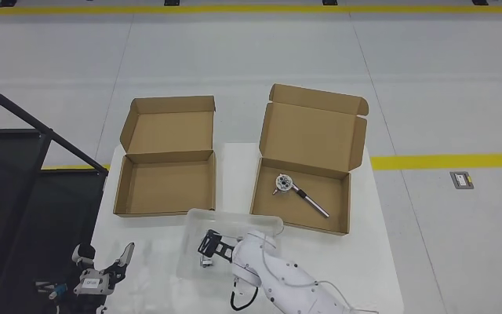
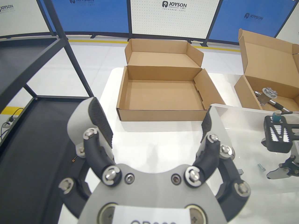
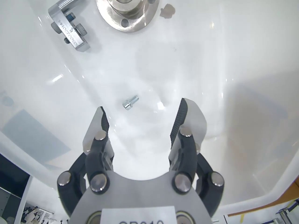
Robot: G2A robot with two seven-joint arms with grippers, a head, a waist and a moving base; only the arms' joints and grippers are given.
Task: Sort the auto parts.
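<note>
The desk [image 1: 376, 235] is carrying two boxes: the left box [image 1: 165, 188] is lying empty and the right box [image 1: 333, 188] is holding one shafted part [image 1: 296, 190], so sorting is looking barely begun. The right gripper [image 3: 143, 111] is hanging above the clear tray [image 3: 245, 94], fingers spread and empty. The left gripper [image 2: 151, 107] is hovering likewise off the desk's corner. A flange [image 3: 127, 3], bracket [image 3: 69, 27] and bolt [image 3: 130, 102] are waiting there; from above, the arm [image 1: 282, 279] is hiding all but the bracket.

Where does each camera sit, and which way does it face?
Top view: overhead, facing down on the table; left gripper, right gripper show.
Left wrist view: behind the left gripper, facing the empty cardboard box.
Right wrist view: behind the right gripper, facing down into the white bin.
Shared: top and left wrist views show that box.
</note>
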